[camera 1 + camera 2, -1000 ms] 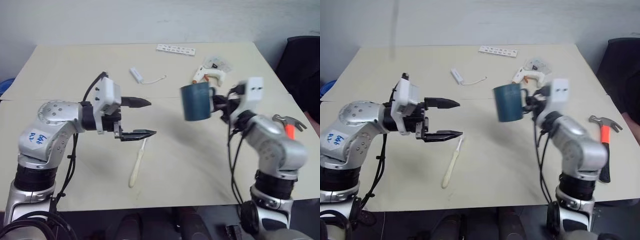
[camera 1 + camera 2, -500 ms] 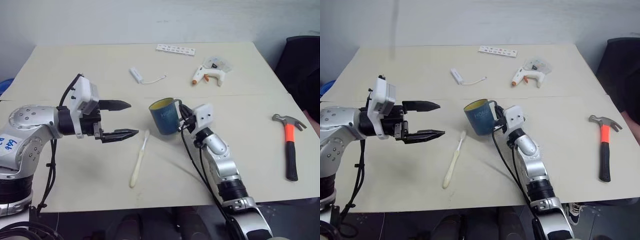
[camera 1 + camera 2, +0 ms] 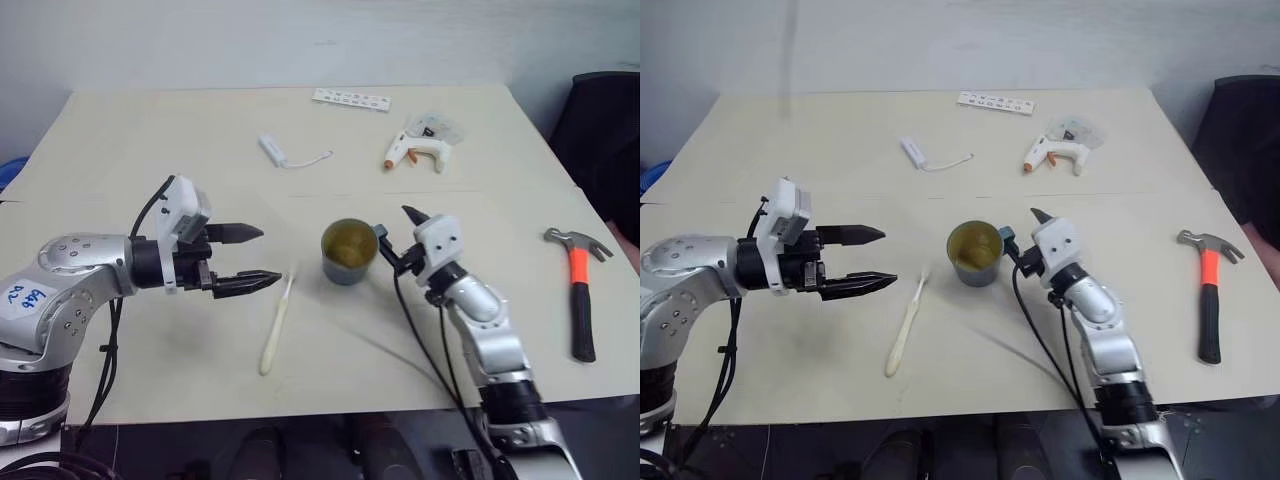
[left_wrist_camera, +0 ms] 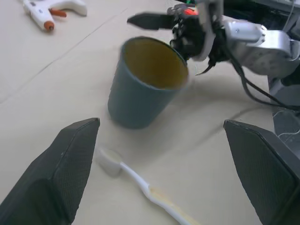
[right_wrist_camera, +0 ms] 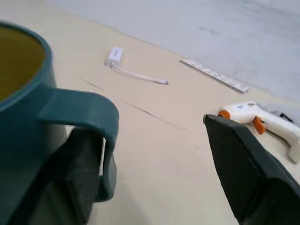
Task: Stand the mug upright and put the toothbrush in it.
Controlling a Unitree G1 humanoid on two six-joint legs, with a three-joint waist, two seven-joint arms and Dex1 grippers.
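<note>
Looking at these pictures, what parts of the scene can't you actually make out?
- Mug: in the head views the right gripper covers the handle. Whether one finger still touches it cannot be told.
- Toothbrush: the left wrist view's edge cuts off its handle.
- White strip at the table's far edge: its marks are too small to read.
- Clear packet behind the glue gun: contents too small to tell.

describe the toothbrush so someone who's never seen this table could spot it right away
On the beige table, look near the front edge, just left of the upright blue-grey mug at its middle. The toothbrush lies flat there, its bristled head toward the mug. It is slim and cream-white, unlike the orange-and-black hammer at the right or the small white corded stick farther back.
</note>
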